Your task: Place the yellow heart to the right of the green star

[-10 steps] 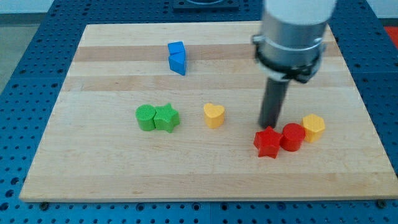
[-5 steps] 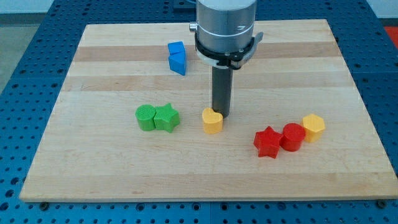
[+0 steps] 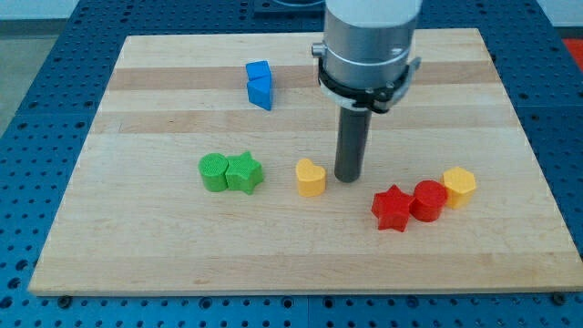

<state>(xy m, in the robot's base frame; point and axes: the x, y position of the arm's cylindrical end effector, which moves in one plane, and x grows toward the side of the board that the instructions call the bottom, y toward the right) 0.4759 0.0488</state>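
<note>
yellow heart (image 3: 311, 177) sits near the middle of the wooden board (image 3: 137, 246), flat on the surface, with bare wood between it and the green star (image 3: 243, 172) on the view's left. the two are near each other but apart, roughly level in a row. my tip (image 3: 347, 178) stands just beside the heart on the view's right, at about the same height in the view; whether it touches the heart's side i cannot tell. the rod ends plain, with no claw to open or close, so it grips nothing.

touching the green star on its left side is a green cylinder (image 3: 214, 171), the pair forming one clump.

toward the view's lower right a red star (image 3: 393, 208) lies against a red cylinder (image 3: 428, 200), and a yellow hexagonal block (image 3: 459, 186) touches that cylinder on its right, a little higher in the view. this trio runs in a slanted line, well apart from the heart and below-right of my tip.

near the view's top, left of the arm's grey cylindrical body (image 3: 369, 41), two blue blocks (image 3: 260, 84) are pressed together, one above the other; their exact shapes are hard to make out.

around the board lies a blue perforated table (image 3: 36, 100).
</note>
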